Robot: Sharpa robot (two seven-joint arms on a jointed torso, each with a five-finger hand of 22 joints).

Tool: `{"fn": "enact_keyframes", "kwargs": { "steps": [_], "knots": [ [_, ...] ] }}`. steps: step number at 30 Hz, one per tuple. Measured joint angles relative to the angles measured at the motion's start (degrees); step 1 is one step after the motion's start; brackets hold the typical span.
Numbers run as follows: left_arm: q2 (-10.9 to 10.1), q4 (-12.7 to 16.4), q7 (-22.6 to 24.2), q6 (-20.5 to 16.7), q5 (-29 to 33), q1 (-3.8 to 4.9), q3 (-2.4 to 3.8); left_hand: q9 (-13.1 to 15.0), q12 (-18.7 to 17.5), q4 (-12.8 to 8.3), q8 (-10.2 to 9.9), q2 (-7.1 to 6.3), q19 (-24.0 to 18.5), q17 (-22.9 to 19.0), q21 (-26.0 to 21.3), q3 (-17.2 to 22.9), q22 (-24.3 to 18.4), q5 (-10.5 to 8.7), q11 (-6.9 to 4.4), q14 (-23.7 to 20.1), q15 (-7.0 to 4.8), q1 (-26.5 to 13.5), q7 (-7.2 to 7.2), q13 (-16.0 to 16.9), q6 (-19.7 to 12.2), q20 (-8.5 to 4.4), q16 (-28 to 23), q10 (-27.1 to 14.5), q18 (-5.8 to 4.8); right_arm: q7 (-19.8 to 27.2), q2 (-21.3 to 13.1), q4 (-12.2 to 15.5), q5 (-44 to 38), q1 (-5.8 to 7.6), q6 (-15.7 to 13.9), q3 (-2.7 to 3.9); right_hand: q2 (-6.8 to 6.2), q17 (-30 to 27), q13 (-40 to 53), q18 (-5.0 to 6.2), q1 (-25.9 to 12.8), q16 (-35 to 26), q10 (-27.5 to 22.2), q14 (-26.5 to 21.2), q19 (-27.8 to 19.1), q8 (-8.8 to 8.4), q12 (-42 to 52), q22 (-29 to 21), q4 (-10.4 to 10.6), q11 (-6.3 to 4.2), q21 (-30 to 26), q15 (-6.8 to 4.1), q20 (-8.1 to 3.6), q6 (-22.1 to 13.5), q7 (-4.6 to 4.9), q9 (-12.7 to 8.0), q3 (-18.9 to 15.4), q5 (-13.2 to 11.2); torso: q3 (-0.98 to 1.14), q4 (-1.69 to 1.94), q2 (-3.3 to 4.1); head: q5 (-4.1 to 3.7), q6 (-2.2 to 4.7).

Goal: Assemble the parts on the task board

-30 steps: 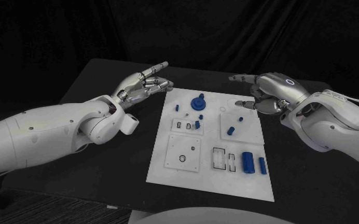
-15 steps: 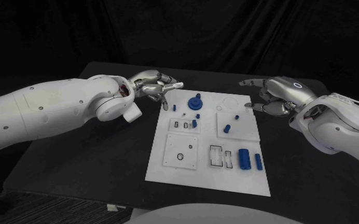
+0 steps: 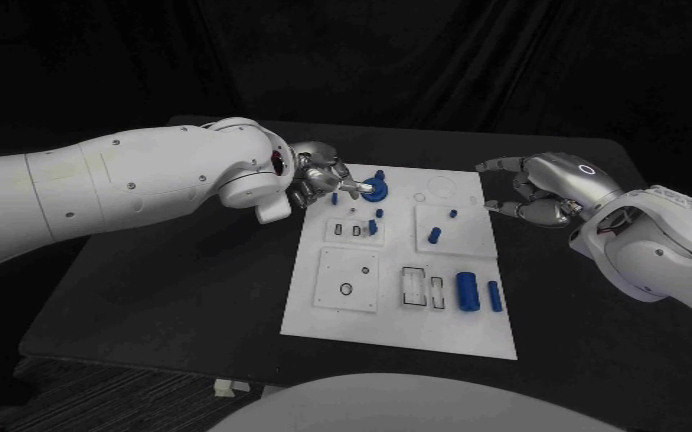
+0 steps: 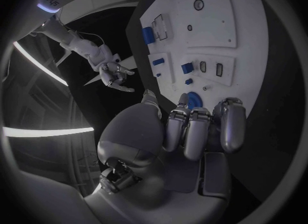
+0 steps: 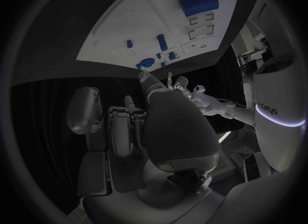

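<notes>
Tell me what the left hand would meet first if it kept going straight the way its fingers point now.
Most likely the round blue part at the far end of the white board. The left hand has its fingertips toward that part; whether they already touch is unclear.

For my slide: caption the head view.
Left hand reaches toward the round blue part on the white board; right hand hovers nearby.

Left robot hand [image 3: 323, 184] hides the round blue part [image 3: 378, 190] (partly).
</notes>
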Motion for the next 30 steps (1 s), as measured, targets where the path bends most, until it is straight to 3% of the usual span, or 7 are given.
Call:
{"fn": "enact_keyframes", "kwargs": {
  "steps": [4,6,10,14,22,27,30],
  "knots": [
    [2.5,-0.9,-4.6,1.0,-3.9,0.0,-0.03,3.2,0.0,0.0,3.9,-0.46,3.9,0.0,2.5,0.0,0.1,-0.54,-0.2,0.0,-0.64,-2.1,-0.02,0.0,1.8,-0.06,0.0,0.2,-0.42,0.3,0.0,-0.3,0.0,-0.11,0.0,0.04,0.0,0.0,0.0,0.0,0.0,0.0,-0.1,0.0,0.2,0.23,0.0,0.0,0.3,0.09,0.0,0.0,0.21,0.6,-0.03,0.1,0.0,0.3,0.66,-1.02,-0.07,0.83,-0.64],
    [3.6,-1.3,-6.1,1.4,-5.3,0.02,-0.03,5.6,0.0,0.0,6.3,-0.71,4.0,0.0,3.2,0.0,0.1,-0.69,-0.78,0.0,-1.26,-2.9,-0.63,0.0,2.5,-0.15,0.0,0.3,-1.27,0.4,-0.1,-0.5,0.0,-0.17,0.0,0.03,0.0,0.0,0.0,0.0,0.0,0.0,-0.1,0.0,0.2,0.23,0.0,0.0,0.3,0.09,0.0,0.0,0.21,1.0,-0.04,0.1,0.0,0.3,0.88,-1.49,-0.08,1.16,-0.75],
    [5.5,-2.1,-9.0,2.0,-7.6,0.05,0.0,12.1,0.0,-0.4,11.7,-1.12,4.1,0.0,4.0,0.4,0.1,-0.69,-2.16,0.0,-2.41,-4.3,-1.89,0.0,3.8,-1.18,0.0,0.3,-1.27,0.5,0.2,-1.0,0.0,-0.21,-0.1,0.0,0.0,0.0,0.0,0.0,0.0,0.0,-0.1,0.0,0.2,0.45,0.0,0.0,0.4,0.09,0.0,0.0,0.21,2.0,0.01,0.3,-0.1,0.5,1.25,-2.15,-0.08,1.41,-0.84],
    [7.0,-2.9,-11.9,2.9,-9.0,0.05,0.0,17.9,0.0,-0.9,15.6,-1.61,4.1,0.0,4.5,0.9,0.1,-0.37,-3.09,0.1,-3.58,-4.7,-3.2,0.0,5.1,-2.24,0.0,0.3,-1.25,0.7,0.7,-1.1,0.0,-0.24,-0.2,0.02,0.0,0.0,0.0,0.0,0.0,0.2,-0.1,0.0,0.2,0.45,0.0,0.0,0.5,0.09,0.0,0.0,0.21,2.2,0.0,0.3,-0.2,0.5,1.64,-2.79,0.03,1.57,-0.85],
    [9.3,-4.5,-16.6,5.0,-10.4,0.05,-0.01,27.1,0.2,-1.4,20.1,-2.04,4.3,0.0,4.7,1.7,0.1,0.19,-5.47,0.1,-5.54,-6.1,-5.47,0.0,8.2,-4.16,0.0,0.3,-1.25,1.0,0.9,-1.7,0.0,-0.59,-0.4,0.0,0.0,0.0,0.0,0.0,0.0,0.2,-0.1,0.0,0.2,0.74,0.0,0.0,0.6,0.09,0.0,0.0,0.21,3.1,-0.01,0.4,-0.2,0.8,2.03,-3.48,0.17,2.14,-0.85],
    [10.0,-5.2,-18.9,6.5,-10.9,0.05,-0.02,31.1,0.2,-1.8,21.1,-2.46,4.2,0.0,4.7,2.1,0.1,0.4,-6.43,-0.1,-6.6,-6.7,-6.64,0.0,10.2,-5.27,0.0,0.3,-1.32,1.2,1.2,-1.9,0.0,-0.92,-0.5,0.01,0.0,0.0,0.0,0.0,0.0,0.2,-0.1,0.0,0.2,0.74,0.0,0.0,0.8,0.09,0.0,0.0,0.21,3.2,0.01,0.4,-0.2,0.9,2.13,-3.61,0.04,2.12,-0.85],
    [10.2,-5.5,-19.9,7.5,-11.1,0.05,-0.02,32.7,0.2,-1.8,21.4,-2.48,4.2,0.0,4.9,2.5,0.1,0.42,-7.01,0.1,-7.09,-7.1,-7.2,0.0,11.1,-5.76,0.0,0.3,-2.16,1.2,1.2,-2.0,0.0,-1.19,-0.6,0.01,0.0,0.0,0.0,0.0,0.0,0.2,-0.1,0.0,0.2,0.74,0.0,0.0,0.8,0.09,0.0,0.0,0.21,3.3,0.0,0.4,-0.2,0.9,2.16,-3.7,-0.08,2.16,-0.85]
  ]
}}
